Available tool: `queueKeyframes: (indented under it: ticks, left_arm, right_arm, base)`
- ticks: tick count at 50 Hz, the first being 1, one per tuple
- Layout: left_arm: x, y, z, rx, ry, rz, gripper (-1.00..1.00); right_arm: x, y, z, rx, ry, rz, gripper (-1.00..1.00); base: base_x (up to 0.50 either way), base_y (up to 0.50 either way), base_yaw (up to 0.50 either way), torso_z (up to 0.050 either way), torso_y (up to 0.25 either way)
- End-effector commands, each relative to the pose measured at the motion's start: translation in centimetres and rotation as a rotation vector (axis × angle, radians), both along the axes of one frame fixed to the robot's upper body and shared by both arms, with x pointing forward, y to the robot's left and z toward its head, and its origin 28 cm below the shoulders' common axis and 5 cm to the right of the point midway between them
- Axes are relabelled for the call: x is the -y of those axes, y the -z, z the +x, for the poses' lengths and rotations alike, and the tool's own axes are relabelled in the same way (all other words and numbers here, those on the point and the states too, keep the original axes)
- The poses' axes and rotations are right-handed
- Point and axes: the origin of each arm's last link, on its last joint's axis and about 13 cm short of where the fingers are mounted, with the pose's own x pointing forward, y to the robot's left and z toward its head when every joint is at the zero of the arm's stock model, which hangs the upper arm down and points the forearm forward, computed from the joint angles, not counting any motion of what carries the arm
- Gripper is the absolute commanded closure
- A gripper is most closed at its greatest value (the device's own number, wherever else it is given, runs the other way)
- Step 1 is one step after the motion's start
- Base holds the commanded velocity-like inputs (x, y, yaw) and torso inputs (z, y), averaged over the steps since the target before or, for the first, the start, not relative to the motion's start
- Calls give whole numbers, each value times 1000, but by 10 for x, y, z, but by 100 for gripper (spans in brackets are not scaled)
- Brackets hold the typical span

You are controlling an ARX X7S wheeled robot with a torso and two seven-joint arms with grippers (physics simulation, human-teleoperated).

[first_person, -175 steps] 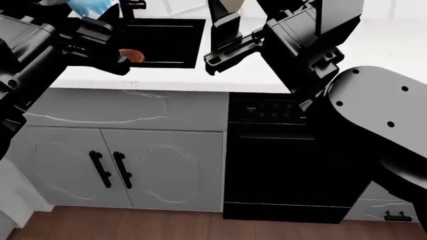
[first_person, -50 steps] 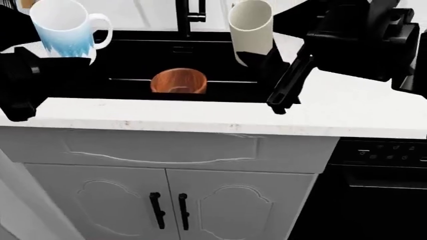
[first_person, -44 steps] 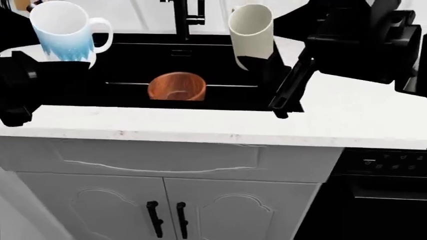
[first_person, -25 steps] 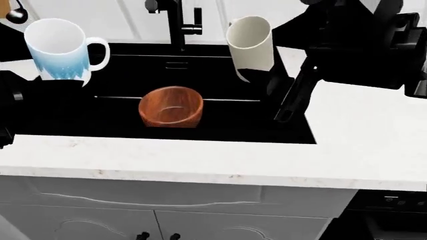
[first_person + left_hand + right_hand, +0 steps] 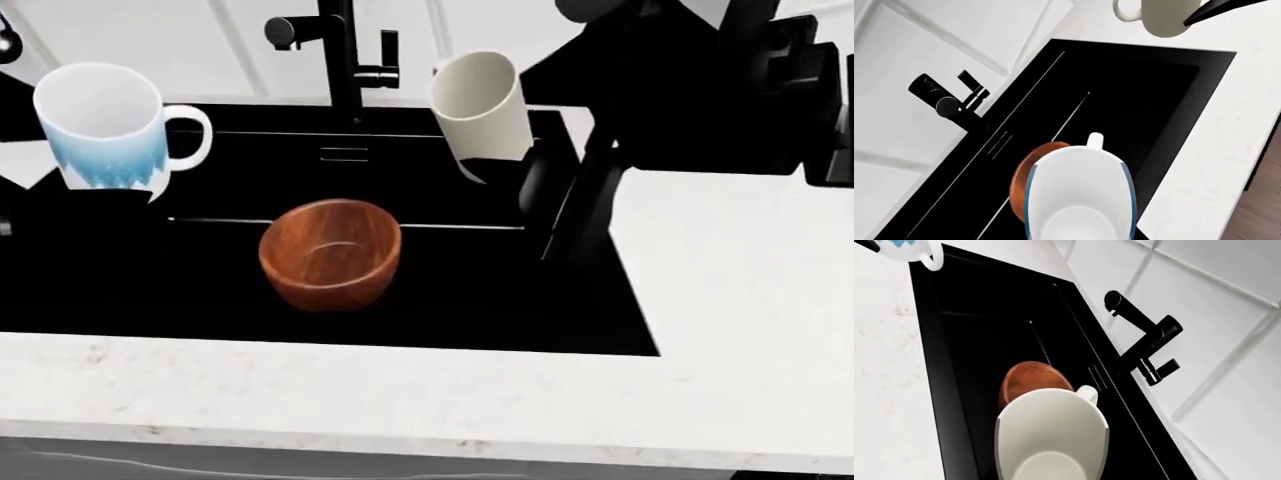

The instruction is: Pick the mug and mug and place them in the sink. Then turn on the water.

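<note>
The white mug with the blue jagged band (image 5: 100,130) hangs upright over the left end of the black sink (image 5: 507,300). My left gripper (image 5: 96,192) is shut on its lower part, dark and hard to make out. The cream mug (image 5: 483,110) hangs tilted over the sink's back right, with my right gripper (image 5: 518,172) shut on its base. In the left wrist view the blue mug (image 5: 1081,195) fills the foreground and hides the fingers. The right wrist view shows the same for the cream mug (image 5: 1051,440).
A brown wooden bowl (image 5: 331,252) lies in the sink below and between the mugs. The black tap (image 5: 340,50) with its lever stands at the sink's back edge. White counter (image 5: 721,300) runs along the front and right, with white tiled wall behind.
The head view has moved forward and closed in on the sink. Both mugs stay gripped and still hang over the basin.
</note>
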Motion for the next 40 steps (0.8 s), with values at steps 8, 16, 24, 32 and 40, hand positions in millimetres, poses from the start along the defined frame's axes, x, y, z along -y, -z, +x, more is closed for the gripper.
queueKeyframes:
  ticks: [8,16,24,32,40]
  left_arm:
    - [-3,-2,-4,6,-8,11,100]
    - [-2,0,0,-2,2,11,100]
    - [-1,2,1,-12,8,17,100]
    - [-1,3,2,-19,17,20,100]
    - [-1,3,2,-19,18,26,100]
  right_arm:
    - [2,-2,-4,5,-7,-40,100]
    - [4,0,-5,-10,-2,-51,100]
    - [4,0,-8,-16,-20,-42,100]
    - [7,1,-12,-23,-24,-52,100]
    - [9,3,-13,-30,-22,-81,100]
  base:
    - [-135,307,0,1,0]
    - [-231,439,0,0,1]
    - [-167,354,0,0,3]
    - [0,0,0,0,1]
    - [-88,-4,0,0,0]
